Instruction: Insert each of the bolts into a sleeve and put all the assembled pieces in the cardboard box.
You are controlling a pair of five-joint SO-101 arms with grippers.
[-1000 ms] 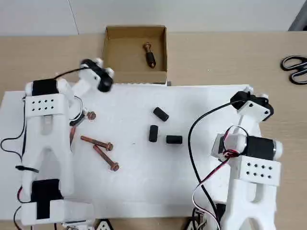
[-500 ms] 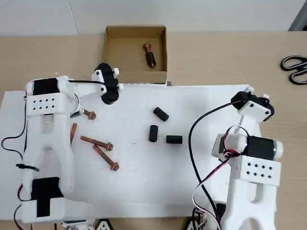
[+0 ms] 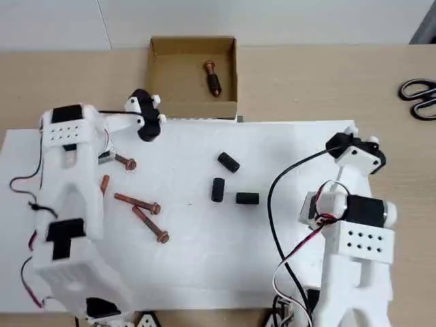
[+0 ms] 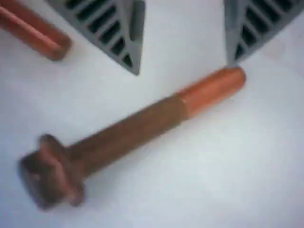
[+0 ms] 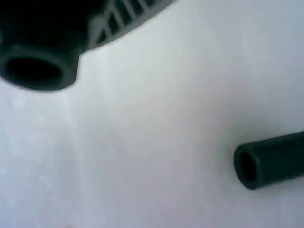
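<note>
My left gripper (image 4: pixel 184 66) is open just over the white mat, its grey fingers (image 4: pixel 111 33) either side of the tip of a copper bolt (image 4: pixel 128 135). From above this bolt (image 3: pixel 126 162) lies beside the left gripper (image 3: pixel 104 157). Three more bolts (image 3: pixel 136 202) lie close by. Three black sleeves (image 3: pixel 228 162) rest mid-mat. My right gripper appears shut on a black sleeve (image 5: pixel 40 66), low over the mat, with another sleeve (image 5: pixel 270 159) lying farther off. The cardboard box (image 3: pixel 193 109) holds one assembled bolt and sleeve (image 3: pixel 213 77).
The white mat (image 3: pixel 272 266) covers most of the wooden table. Scissors (image 3: pixel 419 95) lie at the far right of the table. The right arm (image 3: pixel 354 204) stands over the mat's right edge, its black cable looping inward.
The left arm has shifted and dropped toward the bolt at the mat's left; its black wrist motor swung right, then back a little. The right arm has hardly moved.
</note>
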